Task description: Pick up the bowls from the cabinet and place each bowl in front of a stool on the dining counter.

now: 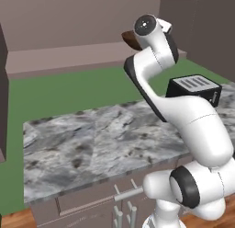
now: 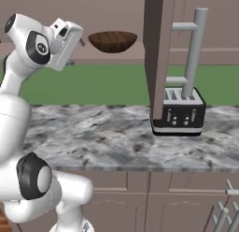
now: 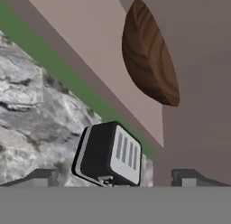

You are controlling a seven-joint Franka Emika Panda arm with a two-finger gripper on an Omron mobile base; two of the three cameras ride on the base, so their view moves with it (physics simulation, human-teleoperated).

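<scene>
Right now your pincer (image 2: pixel 80 38) stands wide, both fingertips (image 3: pixel 43 177) spread far apart with nothing between them; you hold nothing. Just ahead of the pincer, and a little to its right in the right base view, a dark wooden bowl (image 2: pixel 112 41) sits on the flat shelf of the taupe cabinet (image 2: pixel 161 48), close to the pincer but not touching it; in the hand view the bowl (image 3: pixel 149 53) appears rolled on its side, well beyond the fingertips. You will see the open cabinet door with its long grey bar handle (image 2: pixel 193 53) further right of the pincer; below the pincer lies the marbled worktop (image 2: pixel 112 137), and the black toaster (image 2: pixel 179 112) stands on it, down and to the right.
</scene>
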